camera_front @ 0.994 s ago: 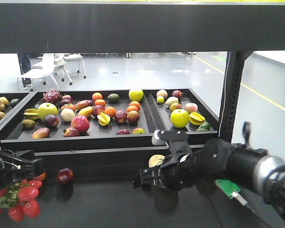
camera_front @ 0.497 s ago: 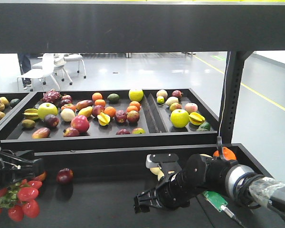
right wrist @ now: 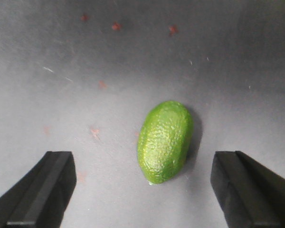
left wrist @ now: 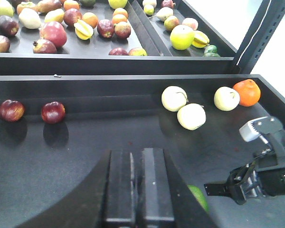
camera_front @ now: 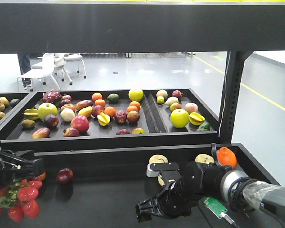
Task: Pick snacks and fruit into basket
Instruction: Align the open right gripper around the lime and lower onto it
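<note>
A green, pebbly avocado-like fruit (right wrist: 165, 141) lies on the dark lower shelf (left wrist: 109, 133). My right gripper (right wrist: 145, 194) hovers just above it, open, with one finger (right wrist: 42, 190) to its left and the other (right wrist: 249, 187) to its right, neither touching. The front view shows that gripper (camera_front: 145, 210) low over the shelf, and in the left wrist view it (left wrist: 223, 189) sits beside the green fruit (left wrist: 199, 197). My left gripper (left wrist: 137, 183) is shut on nothing, over the shelf's front. The snacks and the basket are out of view.
Three pale apples (left wrist: 175, 98) (left wrist: 191, 116) (left wrist: 226, 98) and an orange (left wrist: 247, 92) lie at the shelf's back right, two red apples (left wrist: 53, 112) (left wrist: 11, 110) at the left. Red strawberries (camera_front: 23, 197) sit front left. Fruit trays (camera_front: 109, 141) fill the upper shelf beside a post (camera_front: 230, 95).
My right arm has dropped from shelf-front height down toward the lower shelf floor, uncovering the pale apples and the orange behind it. The left arm has stayed put.
</note>
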